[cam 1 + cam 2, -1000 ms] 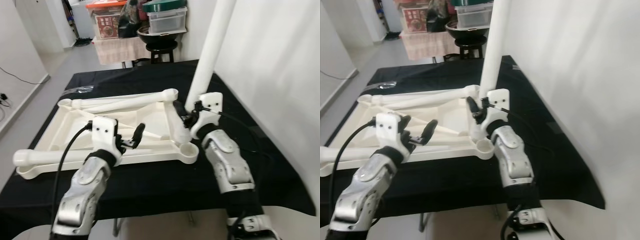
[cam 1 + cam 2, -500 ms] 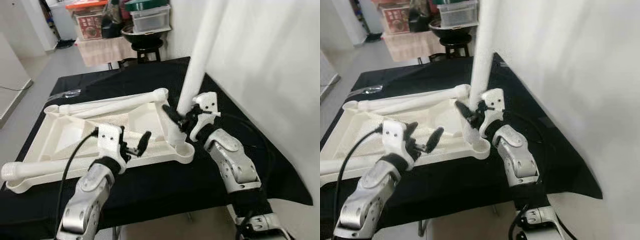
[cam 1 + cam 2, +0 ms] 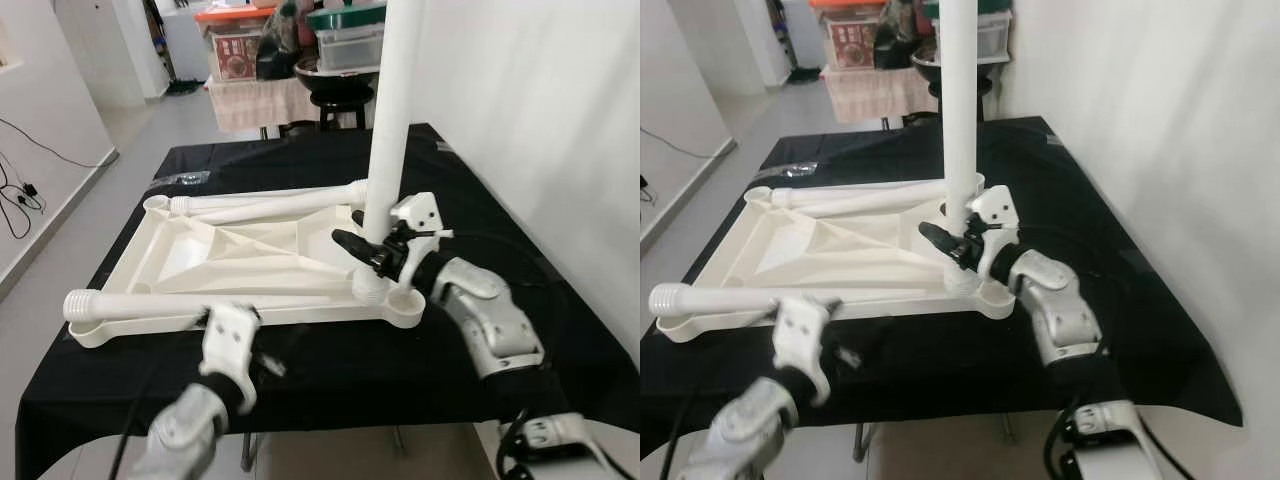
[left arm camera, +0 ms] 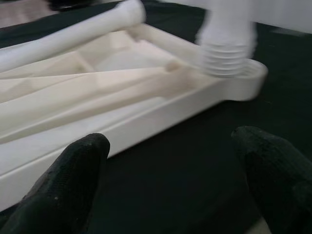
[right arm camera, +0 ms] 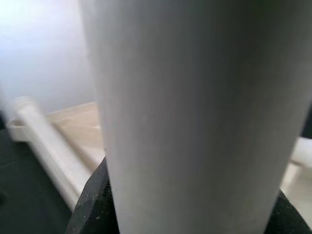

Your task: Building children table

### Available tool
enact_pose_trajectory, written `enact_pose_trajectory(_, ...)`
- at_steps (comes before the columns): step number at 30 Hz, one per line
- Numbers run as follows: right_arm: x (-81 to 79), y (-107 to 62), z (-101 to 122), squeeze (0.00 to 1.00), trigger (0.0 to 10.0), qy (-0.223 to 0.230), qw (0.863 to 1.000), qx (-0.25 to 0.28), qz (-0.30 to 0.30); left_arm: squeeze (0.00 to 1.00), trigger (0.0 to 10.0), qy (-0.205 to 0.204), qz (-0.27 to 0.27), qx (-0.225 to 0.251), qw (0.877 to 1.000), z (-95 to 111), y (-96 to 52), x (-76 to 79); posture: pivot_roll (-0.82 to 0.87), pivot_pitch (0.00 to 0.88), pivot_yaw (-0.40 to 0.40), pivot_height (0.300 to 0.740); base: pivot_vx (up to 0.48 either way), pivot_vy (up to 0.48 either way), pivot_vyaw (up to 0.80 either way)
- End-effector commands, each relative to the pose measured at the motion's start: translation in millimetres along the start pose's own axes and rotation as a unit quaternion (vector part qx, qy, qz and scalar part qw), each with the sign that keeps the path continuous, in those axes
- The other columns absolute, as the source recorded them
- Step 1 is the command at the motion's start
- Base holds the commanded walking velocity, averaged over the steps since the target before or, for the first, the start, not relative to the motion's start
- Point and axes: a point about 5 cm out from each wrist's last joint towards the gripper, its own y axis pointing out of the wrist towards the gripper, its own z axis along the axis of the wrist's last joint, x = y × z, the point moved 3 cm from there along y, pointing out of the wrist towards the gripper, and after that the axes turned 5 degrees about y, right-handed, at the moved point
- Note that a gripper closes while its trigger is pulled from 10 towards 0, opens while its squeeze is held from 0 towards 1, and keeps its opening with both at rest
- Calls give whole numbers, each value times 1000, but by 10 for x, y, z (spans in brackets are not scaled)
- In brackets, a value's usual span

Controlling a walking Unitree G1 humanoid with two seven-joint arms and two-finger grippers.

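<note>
An upturned white children's tabletop [image 3: 250, 250] lies on a table under a black cloth [image 3: 330, 360]. My right gripper [image 3: 365, 250] is shut on a white table leg [image 3: 390, 110] near its lower end. The leg stands upright, with its threaded end [image 4: 226, 53] at the tabletop's near right corner socket [image 3: 385, 295]. In the right wrist view the leg [image 5: 195, 112] sits between my black fingers [image 5: 92, 204]. Three more legs lie on the tabletop, two along the far edge [image 3: 270, 203] and one along the near edge [image 3: 150, 298]. My left gripper [image 4: 170, 165] is open with nothing in it, low at the table's front edge, facing the tabletop's near rim.
A white wall [image 3: 540, 120] runs close along the right of the table. Behind the table stand a black stool [image 3: 340, 98] and a cloth-covered stand with storage boxes [image 3: 240, 50]. A clear plastic bag [image 3: 180, 178] lies on the cloth at the far left. Cables trail on the floor at left.
The leg in my right gripper has swung from a lean to upright over the corner socket. My left arm has dropped from over the tabletop to the table's front edge. The camera shifted.
</note>
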Motion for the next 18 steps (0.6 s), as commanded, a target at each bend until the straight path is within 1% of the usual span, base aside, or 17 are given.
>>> enact_pose_trajectory(1, 1, 14, 73, 0, 10000, 19, 999, 16, 44, 0, 10000, 16, -15, 9, 1000, 65, -25, 34, -13, 56, 47, 740, 0, 0, 0)
enact_pose_trajectory(2, 2, -2, 87, 0, 10000, 24, 998, 20, 55, 0, 10000, 16, -18, 11, 1000, 77, -51, 55, -4, 71, 46, 740, 0, 0, 0)
enact_pose_trajectory(3, 24, -68, 192, 0, 10000, 9, 996, 24, 86, 0, 10000, 24, -34, 15, 999, 144, -153, 107, 19, 133, 54, 740, 0, 0, 0)
enact_pose_trajectory(5, 24, -68, 192, 0, 10000, 9, 996, 24, 86, 0, 10000, 24, -34, 15, 999, 144, -153, 107, 19, 133, 54, 740, 0, 0, 0)
enact_pose_trajectory(7, 78, -93, 282, 0, 10000, -2, 995, 25, 99, 0, 10000, 37, -46, 16, 998, 196, -224, 138, 22, 160, 61, 740, 0, 0, 0)
enact_pose_trajectory(8, 78, -93, 282, 0, 10000, -2, 995, 25, 99, 0, 10000, 37, -46, 16, 998, 196, -224, 138, 22, 160, 61, 740, 0, 0, 0)
enact_pose_trajectory(9, 95, -104, 321, 0, 10000, -7, 995, 26, 98, 0, 10000, 42, -50, 18, 998, 226, -268, 158, 26, 181, 69, 740, 0, 0, 0)
enact_pose_trajectory(10, 115, -110, 349, 0, 10000, -10, 995, 27, 100, 0, 10000, 48, -53, 18, 997, 244, -291, 168, 26, 181, 69, 740, 0, 0, 0)
enact_pose_trajectory(13, 128, -134, 404, 0, 10000, -10, 994, 37, 104, 0, 10000, 54, -50, 21, 997, 276, -324, 164, 34, 207, 78, 740, 0, 0, 0)
enact_pose_trajectory(15, 169, -191, 477, 0, 10000, -8, 992, 49, 120, 0, 10000, 67, -47, 22, 996, 317, -382, 147, 45, 230, 87, 740, 0, 0, 0)
enact_pose_trajectory(18, 196, -268, 512, 0, 10000, -18, 990, 45, 135, 0, 10000, 60, -65, 16, 996, 335, -468, 193, 46, 251, 96, 740, 0, 0, 0)
